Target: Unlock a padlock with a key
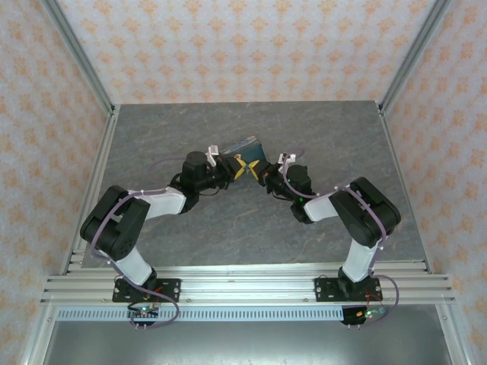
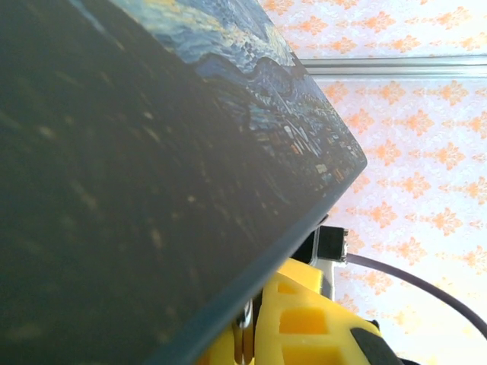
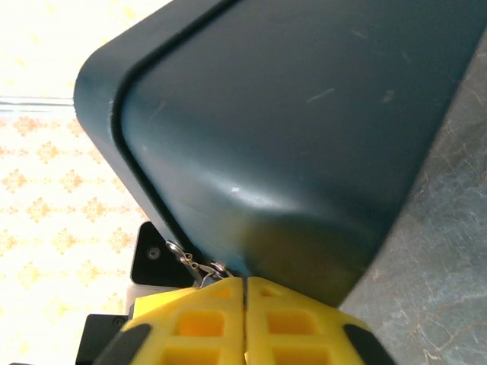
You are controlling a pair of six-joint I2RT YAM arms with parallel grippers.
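The right pincer [image 3: 245, 283] has its two yellow plastic fingers [image 3: 297, 327] pressed flat together, with only a hairline seam between them. The thin silvery metal key [image 3: 199, 265] on its small wire ring pokes out of that seam at the tips, so the pincer is clamped on it. The ring end trails up and to the left of the fingertips. Directly ahead of the tips, and touching or very nearly touching the ring, is the rounded corner of the dark-blue swirl-patterned box [image 3: 289, 137], whose plain side wall rises above the pincer. The grey stone-look table [image 3: 449, 266] lies to the right of the fingers. In the top view the right pincer [image 1: 254, 171] and the left pincer [image 1: 237, 169] meet tip to tip, their yellow fingers crossing just in front of the box [image 1: 245, 146], which stands on the table [image 1: 228, 220] beyond them. In the left wrist view the box [image 2: 152, 190] looms tilted over the left pincer [image 2: 249, 323] and hides most of it. One yellow finger [image 2: 304, 327] shows below the box's edge, with a glint of metal beside it. I cannot tell whether this pincer is apart or together. To its right a purple cable [image 2: 426, 285] curves across the orange-patterned wall [image 2: 426, 152].
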